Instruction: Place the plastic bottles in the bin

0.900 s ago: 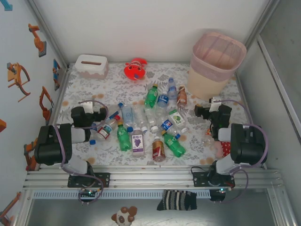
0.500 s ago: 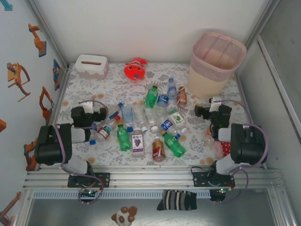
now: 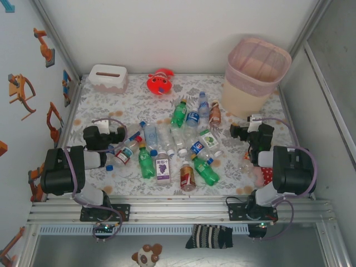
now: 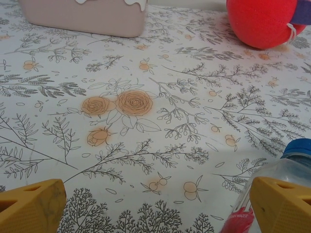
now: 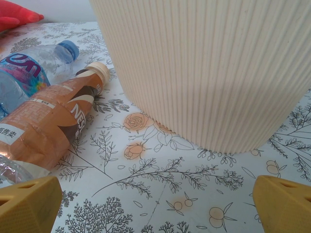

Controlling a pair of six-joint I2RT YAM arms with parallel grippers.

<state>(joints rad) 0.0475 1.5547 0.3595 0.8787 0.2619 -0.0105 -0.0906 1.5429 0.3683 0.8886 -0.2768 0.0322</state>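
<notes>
My left hand [image 3: 104,135] hangs low over the left side of the tabletop [image 3: 100,105]. Its 2 yellow fingers [image 4: 31,206] are spread wide with nothing between them. In its wrist view a clear bottle with a blue cap [image 4: 291,167] and a red label lies just beside the right finger. The red plush toy [image 4: 265,22] and the white tissue box [image 4: 82,14] sit at the far edge.

My right hand [image 3: 249,133] is spread just as wide and holds nothing. It sits on the right side, near the bin [image 3: 257,75], which stands upright in the far right corner. In the right wrist view the bin's ribbed wall rises close ahead, and a brown bottle [image 5: 53,121] and a blue-capped clear bottle [image 5: 29,68] lie just left of it.

The plastic bottles [image 3: 192,147] lie scattered across the middle of the tabletop between my 2 arms, most on their sides. Every one I can see is outside the bin.
</notes>
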